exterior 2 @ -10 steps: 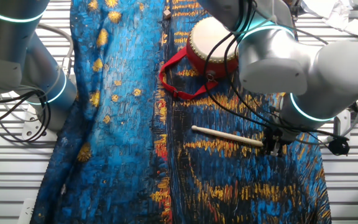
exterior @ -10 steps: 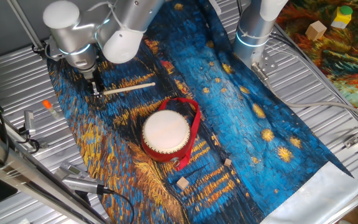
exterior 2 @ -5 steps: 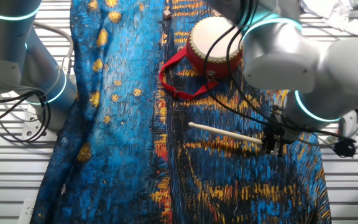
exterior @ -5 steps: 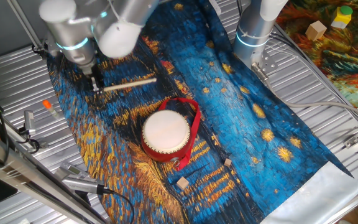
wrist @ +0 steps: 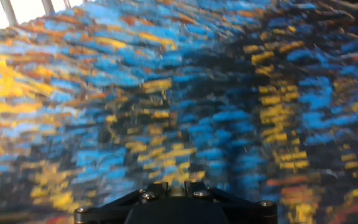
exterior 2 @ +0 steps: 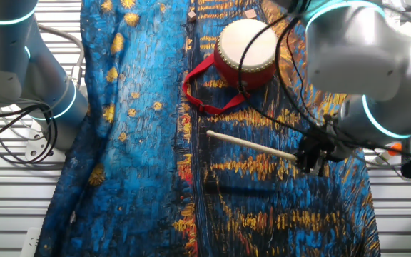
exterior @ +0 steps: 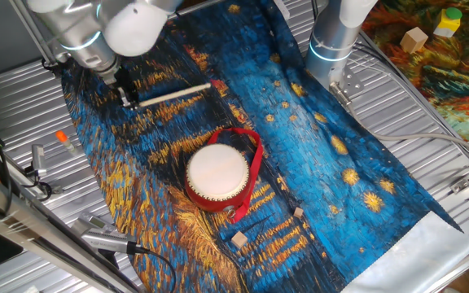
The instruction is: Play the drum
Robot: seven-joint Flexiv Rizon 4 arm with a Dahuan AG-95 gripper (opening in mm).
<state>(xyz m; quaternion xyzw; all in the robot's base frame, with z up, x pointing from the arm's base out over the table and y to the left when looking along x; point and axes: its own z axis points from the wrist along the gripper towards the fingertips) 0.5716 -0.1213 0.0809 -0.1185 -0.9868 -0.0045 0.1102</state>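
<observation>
The drum (exterior: 217, 177) sits skin-up on the blue and gold cloth (exterior: 324, 155), near the middle of it, with its red strap (exterior: 255, 167) looped out to one side. Two small wooden blocks (exterior: 238, 238) lie on the cloth just beyond the drum, on the side away from the stick.

The stick (exterior: 174, 94) is well apart from the drum and off the cloth. In the one fixed view it lies nearly level, tilted a little upward toward its free tip. Its long axis runs past the drum rather than at it, so the tip points clear of the skin. The other fixed view shows the same: the stick (exterior 2: 252, 146) crosses below the drum (exterior 2: 247, 44), with the strap (exterior 2: 205, 86) between them.

The gripper (exterior: 127, 97) is closed on the far end of the stick, fingers pinched round it; in the other fixed view the gripper (exterior 2: 311, 158) shows the same hold. The hand view gives only blurred cloth and the hand's dark base, with neither stick nor drum in sight.

From the gripper, the drum lies off to the side of the stick's line and lower. The judgement is that the next move calls for carrying the stick sideways until its free tip hangs over the skin, then dipping the tip to strike. A second arm (exterior: 336, 32) stands beyond the drum, idle.
</observation>
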